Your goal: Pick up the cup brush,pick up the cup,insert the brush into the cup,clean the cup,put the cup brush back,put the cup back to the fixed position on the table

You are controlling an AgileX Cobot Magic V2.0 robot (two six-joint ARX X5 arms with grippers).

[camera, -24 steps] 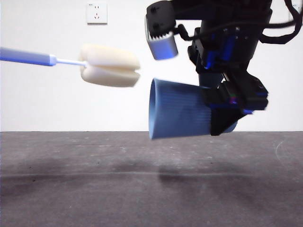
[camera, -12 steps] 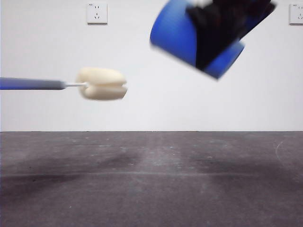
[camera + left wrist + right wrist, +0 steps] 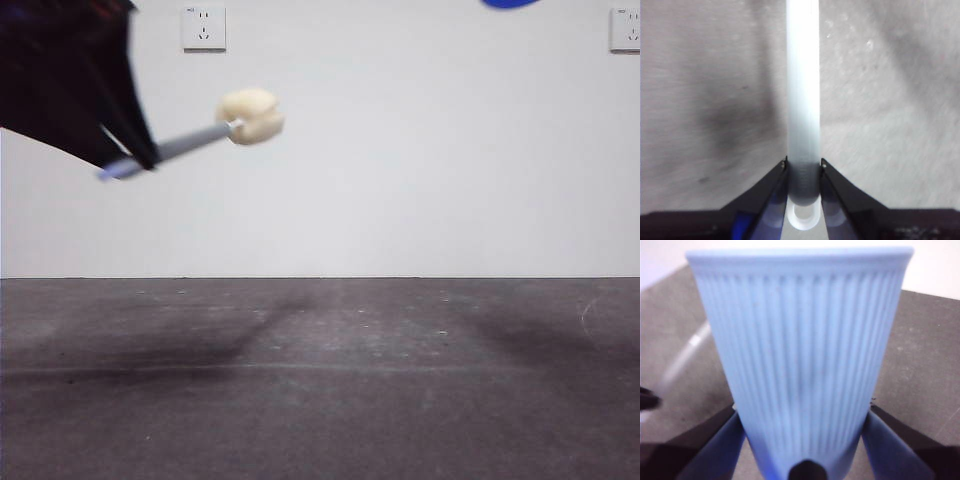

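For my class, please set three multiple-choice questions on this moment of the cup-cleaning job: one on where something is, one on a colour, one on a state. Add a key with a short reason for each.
1. Where is the sponge head of the cup brush?
A. inside the cup
B. in the air above the table
C. lying on the table

2. What colour is the cup?
A. red
B. green
C. blue

3. How does the left gripper stand?
A. shut on the brush handle
B. open and holding nothing
C. shut on the cup

Key: 1 B, the front view shows the head aloft, well above the table; 2 C, the right wrist view shows blue ribs; 3 A, its jaws press both sides of the handle.
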